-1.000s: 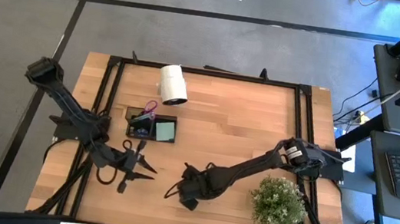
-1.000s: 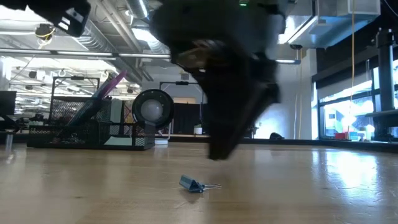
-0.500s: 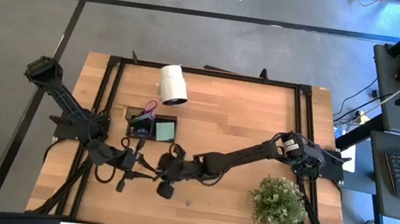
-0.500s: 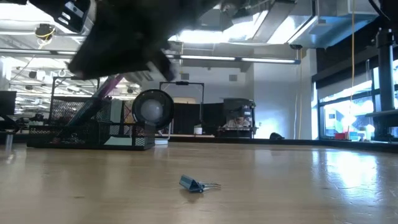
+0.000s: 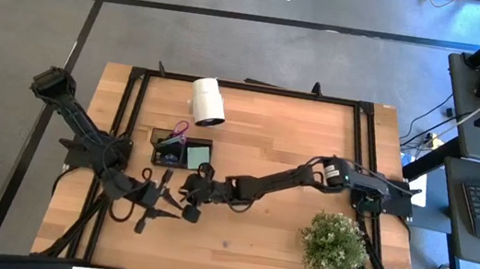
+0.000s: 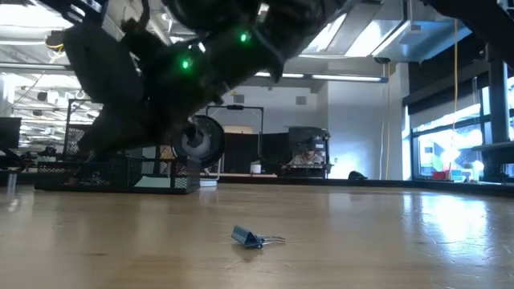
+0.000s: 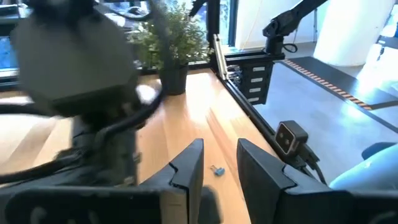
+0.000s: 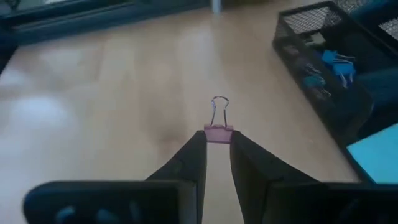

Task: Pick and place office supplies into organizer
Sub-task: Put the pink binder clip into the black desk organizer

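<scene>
Wooden worktop [image 5: 286,141] first, since it carries everything we can see: a white roll [image 5: 208,102] near its far edge, a bushy potted plant [image 5: 334,246] at the near right, and the black mesh organizer [image 5: 184,153] left of centre. We make out purple scissor handles and a light green sticky-note pad in the organizer from above; the right wrist view adds blue clips in one compartment.

Our right arm reaches across the worktop from the right side, and the right gripper [image 8: 215,144] is clenched on a small pink binder clip [image 8: 218,131], whose wire loops stick out past the fingertips. In the high view this gripper [image 5: 193,201] sits just in front of the organizer, close to the left gripper [image 7: 219,167]. The left gripper's fingers stand parted with nothing between them; it waits at the near left of the worktop.

A blue binder clip [image 6: 250,238] lies loose on the bare wood, well apart from the organizer; we also see it in the left wrist view [image 7: 217,170].

We judge the step in hand to be the carry: the pink clip is picked and on its way to the organizer. The next move calls for bringing the right gripper over a compartment, clear of the low wall and the scissor handles, then letting go. The closeness of the two arms needs watching. The blue clip remains to be collected.
</scene>
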Motion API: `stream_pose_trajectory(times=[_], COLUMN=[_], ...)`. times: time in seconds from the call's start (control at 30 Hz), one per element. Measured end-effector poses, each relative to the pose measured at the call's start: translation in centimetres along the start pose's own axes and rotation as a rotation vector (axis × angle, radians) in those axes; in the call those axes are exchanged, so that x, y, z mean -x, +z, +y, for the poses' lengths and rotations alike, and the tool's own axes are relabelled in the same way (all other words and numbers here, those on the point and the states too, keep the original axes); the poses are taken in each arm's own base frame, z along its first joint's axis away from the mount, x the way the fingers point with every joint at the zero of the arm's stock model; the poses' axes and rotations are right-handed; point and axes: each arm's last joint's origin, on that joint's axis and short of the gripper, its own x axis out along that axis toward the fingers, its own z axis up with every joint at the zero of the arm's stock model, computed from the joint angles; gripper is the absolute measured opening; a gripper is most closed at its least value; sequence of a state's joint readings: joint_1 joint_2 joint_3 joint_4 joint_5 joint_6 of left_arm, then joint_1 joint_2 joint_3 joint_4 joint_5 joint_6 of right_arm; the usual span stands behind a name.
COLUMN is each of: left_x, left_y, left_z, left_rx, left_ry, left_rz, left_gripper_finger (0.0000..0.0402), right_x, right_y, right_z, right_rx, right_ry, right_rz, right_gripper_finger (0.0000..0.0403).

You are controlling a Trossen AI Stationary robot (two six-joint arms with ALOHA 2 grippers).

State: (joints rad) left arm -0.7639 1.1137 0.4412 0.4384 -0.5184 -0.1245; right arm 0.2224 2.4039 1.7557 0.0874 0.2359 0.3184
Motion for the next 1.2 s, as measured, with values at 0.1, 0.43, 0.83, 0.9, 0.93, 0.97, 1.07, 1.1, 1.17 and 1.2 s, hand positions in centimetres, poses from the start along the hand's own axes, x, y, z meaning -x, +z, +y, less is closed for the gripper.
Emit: stream_pose_trajectory(times=[0.1, 0.43, 0.83, 0.9, 0.93, 0.97, 1.07, 1.1, 1.17, 1.2], left_x=[0.1, 0.4, 0.4, 0.4, 0.4, 0.4, 0.4, 0.4, 0.4, 0.4], left_y=[0.0, -0.1, -0.1, -0.1, -0.1, -0.1, -0.1, -0.1, -0.1, -0.1], left_z=[-0.3, -0.9, -1.0, -1.0, -1.0, -1.0, -1.0, -1.0, -1.0, -1.0], left_rx=[-0.003, -0.016, -0.017, -0.017, -0.017, -0.017, -0.017, -0.017, -0.017, -0.017], left_ry=[-0.013, -0.086, -0.09, -0.09, -0.09, -0.09, -0.09, -0.09, -0.09, -0.09], left_rz=[0.0, 0.007, 0.008, 0.008, 0.008, 0.008, 0.008, 0.008, 0.008, 0.008], left_gripper_finger=[0.009, 0.009, 0.009, 0.009, 0.009, 0.009, 0.009, 0.009, 0.009, 0.009], right_x=[-0.8, -2.2, -2.2, -2.2, -2.2, -2.2, -2.2, -2.2, -2.2, -2.2], right_y=[-0.4, -0.8, -0.9, -1.0, -1.1, -1.2, -1.4, -1.4, -1.4, -1.5], right_z=[-0.9, -2.6, -2.6, -2.6, -2.6, -2.6, -2.7, -2.7, -2.6, -2.5], right_rx=[-0.026, -0.081, -0.1, -0.098, -0.099, -0.103, -0.122, -0.12, -0.118, -0.12], right_ry=[-0.012, -0.023, -0.025, -0.028, -0.03, -0.032, -0.039, -0.038, -0.024, -0.019], right_rz=[-0.008, -0.062, -0.046, -0.034, -0.029, -0.022, -0.003, -0.001, 0.007, 0.01], right_gripper_finger=[0.0064, 0.0064, 0.0064, 0.0064, 0.0064, 0.0065, 0.0065, 0.0065, 0.0065, 0.0065])
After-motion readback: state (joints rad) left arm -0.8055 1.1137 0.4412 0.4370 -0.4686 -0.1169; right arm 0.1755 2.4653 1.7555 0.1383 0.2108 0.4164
